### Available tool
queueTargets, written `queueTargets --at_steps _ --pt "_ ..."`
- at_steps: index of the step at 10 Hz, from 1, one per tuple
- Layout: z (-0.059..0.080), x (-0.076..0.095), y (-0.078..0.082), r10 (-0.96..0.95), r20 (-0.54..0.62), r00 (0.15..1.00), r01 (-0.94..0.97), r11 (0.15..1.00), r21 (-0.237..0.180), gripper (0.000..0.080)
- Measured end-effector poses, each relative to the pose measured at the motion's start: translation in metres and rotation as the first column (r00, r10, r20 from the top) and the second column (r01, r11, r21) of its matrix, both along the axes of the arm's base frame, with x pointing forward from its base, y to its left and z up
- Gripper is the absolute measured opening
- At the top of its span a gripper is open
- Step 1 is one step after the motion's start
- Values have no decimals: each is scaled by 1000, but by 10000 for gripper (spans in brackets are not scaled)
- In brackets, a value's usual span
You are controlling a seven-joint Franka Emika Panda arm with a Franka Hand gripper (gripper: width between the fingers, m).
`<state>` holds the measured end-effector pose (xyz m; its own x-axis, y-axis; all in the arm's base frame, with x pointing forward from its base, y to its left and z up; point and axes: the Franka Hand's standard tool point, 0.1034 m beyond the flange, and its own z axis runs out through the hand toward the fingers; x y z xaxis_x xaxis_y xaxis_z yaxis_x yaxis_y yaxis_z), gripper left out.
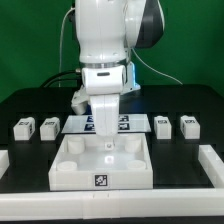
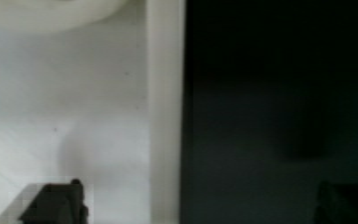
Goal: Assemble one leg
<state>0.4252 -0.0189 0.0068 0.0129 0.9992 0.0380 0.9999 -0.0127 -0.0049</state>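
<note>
Two-finger gripper [image 2: 197, 204] is spread wide with nothing in it, hanging low over the large white square tray-like piece [image 1: 68, 172]. No small white tagged plastic leg block [image 1: 47, 126] is gripped; two sit at the exterior view's left of the tray and two at its right. Descending here puts the fingers astride the tray's wall, since the wrist view shows a white edge running between the dark fingertips [image 2: 51, 203]. Only the exterior view shows the legs, and only the wrist view shows the finger gap.
</note>
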Motion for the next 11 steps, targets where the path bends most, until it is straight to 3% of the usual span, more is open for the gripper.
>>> queueTargets --at_steps 2,5,6,7,11 --pt "-2 0 0 -9 6 1000 9 1000 1 650" --pt "-2 0 0 -9 6 1000 9 1000 1 241" --pt "-2 0 0 -9 6 1000 9 1000 1 241" --pt "-2 0 0 -9 6 1000 9 1000 1 58" --pt "-2 0 0 -10 6 1000 10 1000 1 57"
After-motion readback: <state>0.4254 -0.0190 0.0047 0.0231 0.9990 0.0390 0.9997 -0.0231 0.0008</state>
